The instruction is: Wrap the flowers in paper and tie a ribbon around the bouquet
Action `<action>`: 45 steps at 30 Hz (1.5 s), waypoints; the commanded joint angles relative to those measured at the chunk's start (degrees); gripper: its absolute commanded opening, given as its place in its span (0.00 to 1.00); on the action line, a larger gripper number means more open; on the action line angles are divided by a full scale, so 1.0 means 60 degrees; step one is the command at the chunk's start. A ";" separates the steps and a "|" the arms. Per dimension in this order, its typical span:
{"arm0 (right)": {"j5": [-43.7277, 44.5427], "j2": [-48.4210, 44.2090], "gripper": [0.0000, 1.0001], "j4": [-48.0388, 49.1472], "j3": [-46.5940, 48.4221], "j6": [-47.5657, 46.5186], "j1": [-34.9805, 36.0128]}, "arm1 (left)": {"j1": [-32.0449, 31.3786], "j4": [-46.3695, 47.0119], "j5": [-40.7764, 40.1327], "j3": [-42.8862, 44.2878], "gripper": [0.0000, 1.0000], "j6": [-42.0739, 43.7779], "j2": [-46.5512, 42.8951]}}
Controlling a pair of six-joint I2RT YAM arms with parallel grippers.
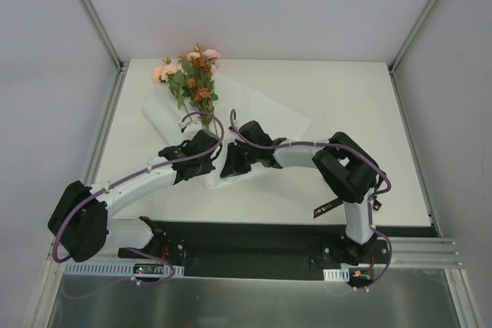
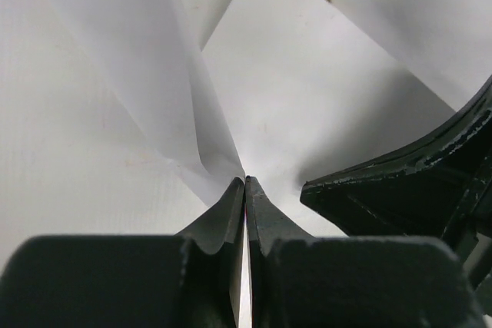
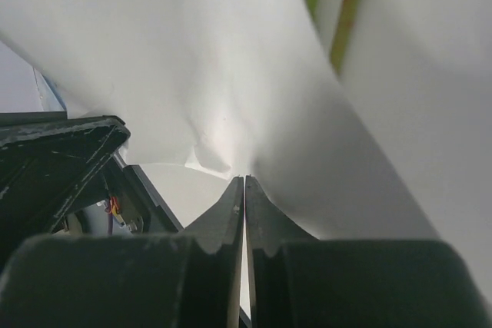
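The thin, smooth white paper (image 2: 307,97) lay in sharp creased folds around the slim green stems of the flowers (image 1: 196,74), left of centre on the table (image 1: 354,159). The left gripper (image 2: 244,182) and right gripper (image 3: 244,180) each pinched its near edge, jaws closed

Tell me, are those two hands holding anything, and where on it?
Yes. The left hand and the right hand each pinch a gathered fold of the paper, near the stem end of the flowers.
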 commanded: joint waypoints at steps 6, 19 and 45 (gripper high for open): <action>0.0058 -0.0608 0.05 0.0479 -0.0826 -0.0168 -0.0891 | -0.0202 0.2359 0.1298 0.0143 0.00 0.1499 0.0353; -0.0103 -0.0388 0.06 0.0772 -0.1031 0.0125 -0.1389 | -0.0290 0.3620 0.2925 0.0787 0.00 0.2495 0.2185; -0.0689 -0.0638 0.57 0.1490 -0.0110 0.0022 -0.2064 | -0.0275 0.4514 0.3307 0.0392 0.00 0.2437 0.2654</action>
